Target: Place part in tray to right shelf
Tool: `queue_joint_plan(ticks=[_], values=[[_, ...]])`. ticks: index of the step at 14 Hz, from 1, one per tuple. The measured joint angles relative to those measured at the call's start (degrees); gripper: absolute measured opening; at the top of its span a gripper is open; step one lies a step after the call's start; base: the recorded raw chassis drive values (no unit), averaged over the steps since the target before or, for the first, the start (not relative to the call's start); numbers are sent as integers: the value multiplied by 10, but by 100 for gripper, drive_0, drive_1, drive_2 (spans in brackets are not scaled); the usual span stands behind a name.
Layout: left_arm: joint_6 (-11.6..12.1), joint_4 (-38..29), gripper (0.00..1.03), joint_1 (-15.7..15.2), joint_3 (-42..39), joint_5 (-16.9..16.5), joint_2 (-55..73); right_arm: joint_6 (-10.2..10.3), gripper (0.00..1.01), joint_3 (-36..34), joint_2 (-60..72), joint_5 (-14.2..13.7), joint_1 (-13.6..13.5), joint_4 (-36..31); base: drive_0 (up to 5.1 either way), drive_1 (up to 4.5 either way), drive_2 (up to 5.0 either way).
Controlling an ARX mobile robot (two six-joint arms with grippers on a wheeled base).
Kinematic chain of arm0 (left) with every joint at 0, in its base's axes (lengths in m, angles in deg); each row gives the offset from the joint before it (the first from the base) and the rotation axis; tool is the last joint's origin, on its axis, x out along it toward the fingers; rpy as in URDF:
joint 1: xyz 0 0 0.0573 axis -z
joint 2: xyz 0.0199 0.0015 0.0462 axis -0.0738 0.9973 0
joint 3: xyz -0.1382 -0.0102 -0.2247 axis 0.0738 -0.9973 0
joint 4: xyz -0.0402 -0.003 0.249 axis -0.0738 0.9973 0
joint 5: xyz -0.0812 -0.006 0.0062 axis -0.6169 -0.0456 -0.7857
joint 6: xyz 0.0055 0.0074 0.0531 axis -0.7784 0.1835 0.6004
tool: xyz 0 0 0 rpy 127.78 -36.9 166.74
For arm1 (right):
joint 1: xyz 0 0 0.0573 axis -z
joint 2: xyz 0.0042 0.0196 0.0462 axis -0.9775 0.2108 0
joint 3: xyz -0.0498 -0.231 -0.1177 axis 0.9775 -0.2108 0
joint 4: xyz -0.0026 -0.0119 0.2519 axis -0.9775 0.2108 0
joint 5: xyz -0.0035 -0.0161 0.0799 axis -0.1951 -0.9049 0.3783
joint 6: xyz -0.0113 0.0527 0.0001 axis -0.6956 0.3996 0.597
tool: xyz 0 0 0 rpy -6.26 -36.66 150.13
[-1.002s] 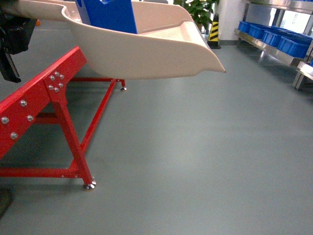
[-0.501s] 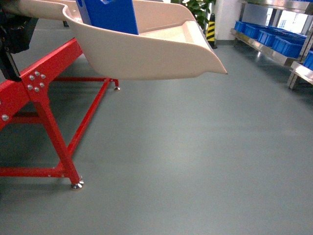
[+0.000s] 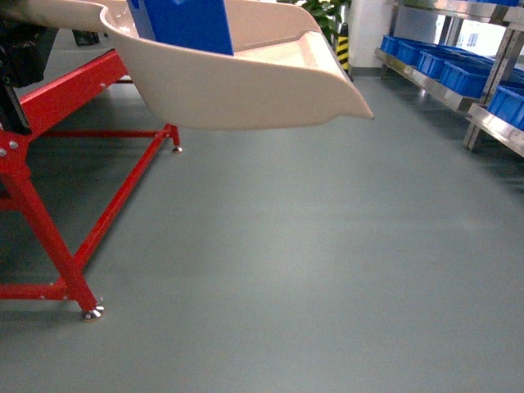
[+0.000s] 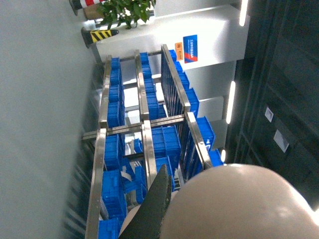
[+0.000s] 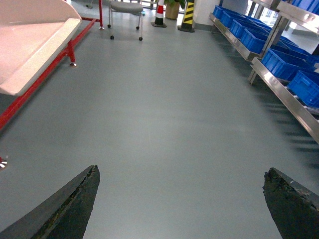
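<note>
Part (image 3: 187, 23) in head view only

Glossy cream plastic tray (image 3: 246, 90), shiny stainless-steel right shelf (image 3: 426, 82), red painted metal frame (image 3: 74, 90)

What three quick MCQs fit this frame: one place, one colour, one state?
1. Where is the part?
A. on the floor
B. on the shelf
C. in the cream tray

2. What colour is the stand?
A. yellow
B. red
C. green

3. How is the right gripper?
A. open
B. shut on the part
C. shut, empty

Key: C, the blue block stands inside the tray in the head view; B, its beams are red; A, its fingers stand wide apart over bare floor in the right wrist view.
</note>
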Motion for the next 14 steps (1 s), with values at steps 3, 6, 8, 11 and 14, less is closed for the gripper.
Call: queue_joint_plan(ticks=[3, 6, 8, 11, 14], values=[[0, 2, 14, 2, 0, -3, 0, 0, 98, 0, 2, 0, 0, -1, -2, 429, -432], [0, 3, 14, 1, 0, -2, 0, 0, 98, 0, 3, 0, 0, 0, 3, 433, -428], [0, 4, 14, 1, 0, -2, 0, 0, 98, 0, 3, 0, 0, -1, 1, 431, -428], [0, 2, 14, 1, 0, -1, 0, 0, 98, 0, 3, 0, 0, -1, -1, 423, -425], [-1, 2, 14, 1, 0, -3, 0, 0, 98, 0, 2, 1, 0, -2, 1, 417, -414]])
